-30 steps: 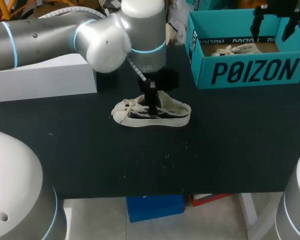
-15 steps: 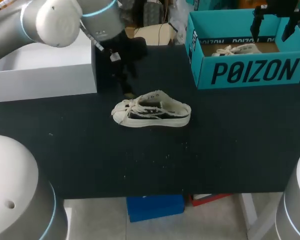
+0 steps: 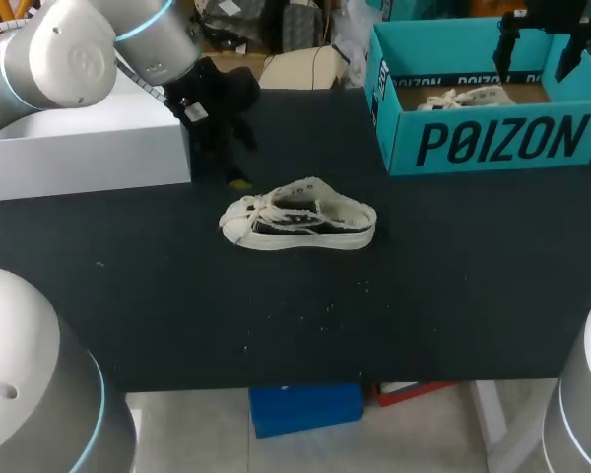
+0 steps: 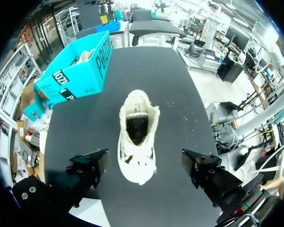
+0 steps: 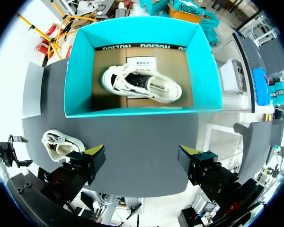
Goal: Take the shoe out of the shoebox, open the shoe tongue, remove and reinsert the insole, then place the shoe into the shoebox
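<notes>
White shoe (image 3: pixel 297 219) sits in the middle of the table (image 3: pixel 424 296), out of the teal shoebox (image 3: pixel 492 143) at the far right corner, seemingly mid tongue-and-insole work; the left gripper (image 4: pixel 145 166) toward the far left edge and the right gripper (image 5: pixel 141 156) over the shoebox both hang released and empty, so next one must come down and grasp the shoe.

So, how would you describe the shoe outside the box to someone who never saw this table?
Start at the black table, with the teal shoebox at its far right corner. The white shoe stands on its sole near the table's middle. Its twin lies inside the box; this one is outside.
</notes>
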Available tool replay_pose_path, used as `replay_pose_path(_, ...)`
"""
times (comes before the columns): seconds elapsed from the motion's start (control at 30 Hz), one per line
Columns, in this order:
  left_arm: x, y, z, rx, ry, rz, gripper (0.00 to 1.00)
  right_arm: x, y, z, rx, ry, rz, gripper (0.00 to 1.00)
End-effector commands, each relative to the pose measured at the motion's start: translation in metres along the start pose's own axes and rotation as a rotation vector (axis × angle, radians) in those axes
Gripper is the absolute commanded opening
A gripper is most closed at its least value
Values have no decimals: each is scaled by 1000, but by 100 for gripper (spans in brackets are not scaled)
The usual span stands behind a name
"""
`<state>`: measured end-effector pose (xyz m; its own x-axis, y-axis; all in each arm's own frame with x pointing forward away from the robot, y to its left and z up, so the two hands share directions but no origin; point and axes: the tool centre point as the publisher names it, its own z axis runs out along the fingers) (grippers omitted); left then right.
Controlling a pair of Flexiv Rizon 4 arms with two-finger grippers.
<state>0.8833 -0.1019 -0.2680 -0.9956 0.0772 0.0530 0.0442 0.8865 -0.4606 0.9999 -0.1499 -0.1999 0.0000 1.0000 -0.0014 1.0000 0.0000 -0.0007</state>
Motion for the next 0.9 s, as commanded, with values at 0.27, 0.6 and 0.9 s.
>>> replay_pose_path(0.27,1,2,1,9,-4,2,100,0,0,0,0,0,0,100)
replay_pose_path(0.6,1,2,1,9,-4,2,100,0,0,0,0,0,0,100)
replay_pose_path(0.9,28,19,-12,190,-73,3,100,0,0,0,0,0,0,100)
